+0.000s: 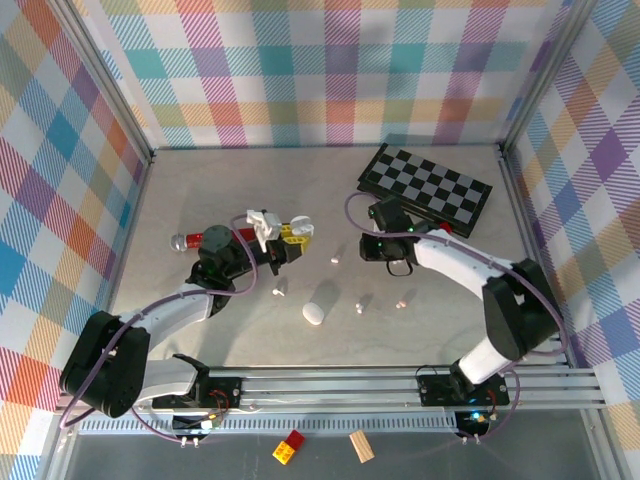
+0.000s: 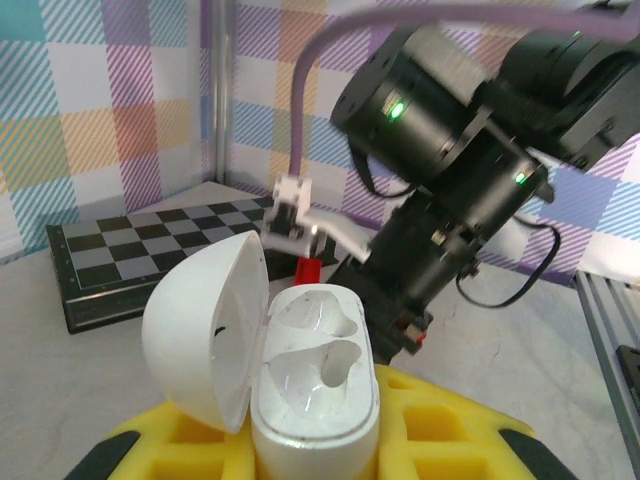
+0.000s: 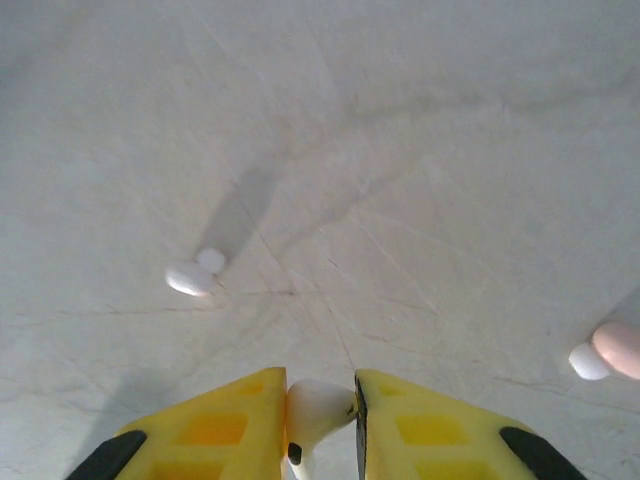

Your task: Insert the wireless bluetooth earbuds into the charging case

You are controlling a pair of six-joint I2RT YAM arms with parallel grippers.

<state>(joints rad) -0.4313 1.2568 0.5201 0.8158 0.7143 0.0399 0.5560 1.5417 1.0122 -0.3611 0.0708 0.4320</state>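
- The right gripper (image 3: 320, 390) is clamped on a small white earbud (image 3: 318, 408). The bud is glossy and rounded, and it is pinched between two yellow fingers (image 3: 215, 430) moulded with shallow square pockets.
- Beyond those fingers lies the bare table (image 3: 400, 150), pale, matt and faintly scratched. A white bud (image 3: 193, 275) sits at left centre and a pink bud (image 3: 610, 350) at the right edge, both well apart from the fingers.
- The left gripper (image 2: 315, 440) is closed on the base of the open case (image 2: 315, 395), a smooth white pebble shape. Its two moulded wells face up and hold nothing.
- The domed lid (image 2: 205, 330) is swung out to the left on its hinge.
- From the left wrist, the black body of the right arm (image 2: 450, 150) stands close behind the case in the upper right of the frame.
- From above, the left gripper (image 1: 297, 232) sits left of centre and the right arm (image 1: 470, 270) right of centre, with a strip of table between them.
- Loose buds (image 1: 336, 259) are scattered in and below that strip, near a second case (image 1: 314, 313) lying at lower centre.
- A checkerboard (image 1: 425, 185) lies flat at the upper right, close to the back wall.
- Plaid walls (image 1: 320, 70) and metal posts (image 1: 120, 100) bound the table on three sides, and a rail (image 1: 400, 385) bounds the near edge.
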